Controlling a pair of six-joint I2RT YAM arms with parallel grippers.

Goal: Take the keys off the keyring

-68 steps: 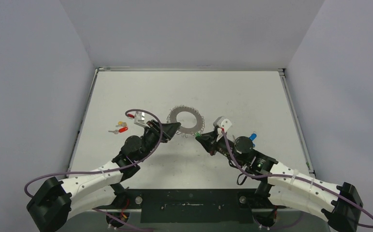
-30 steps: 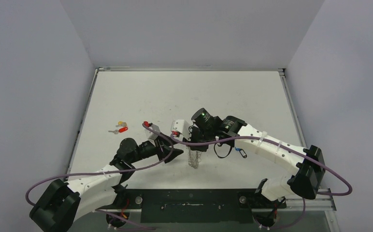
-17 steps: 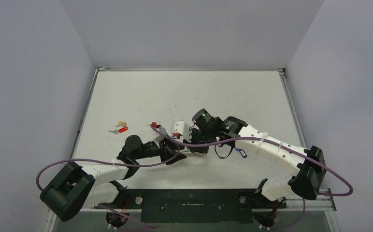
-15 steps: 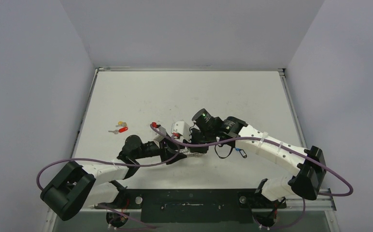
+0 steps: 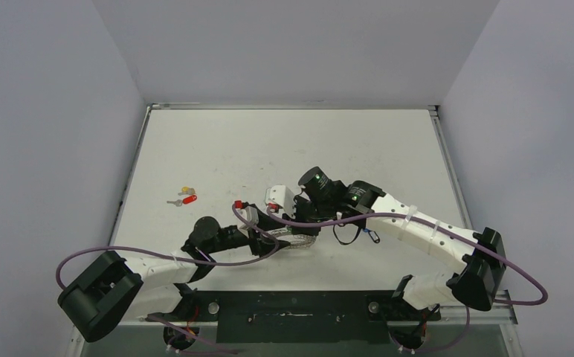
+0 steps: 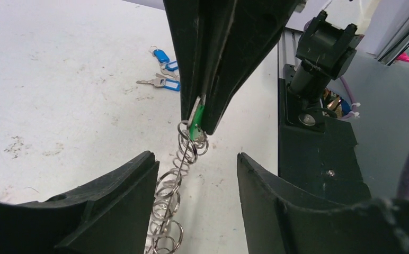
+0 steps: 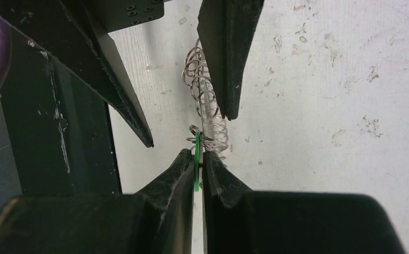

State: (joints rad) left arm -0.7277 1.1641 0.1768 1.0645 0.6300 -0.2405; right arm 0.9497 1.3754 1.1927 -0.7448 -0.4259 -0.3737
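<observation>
Green-tagged key (image 7: 197, 142), centre of the right wrist view, is pinched in the right gripper (image 7: 198, 156) and still threaded on a wire loop of the keyring (image 7: 211, 124). Left gripper (image 6: 196, 159) jaws stand apart, straddling the ring. Blue-tagged keys (image 6: 165, 55) already lie loose; this one remains. No writing legible.

The gap between my left fingers (image 6: 112, 211) holds the keyring (image 6: 171, 193), seen edge-on, close to the left finger, with wide room on the right of it. Straight ahead my right fingers (image 6: 218, 63) bar the way, pinched on the green-tagged key (image 6: 196, 124) at the ring's end. Blue-tagged keys (image 6: 165, 69) lie beyond them on the counter (image 6: 59, 79), whose far half is open. Red- and yellow-tagged keys (image 5: 186, 196) sit well off to my left.
</observation>
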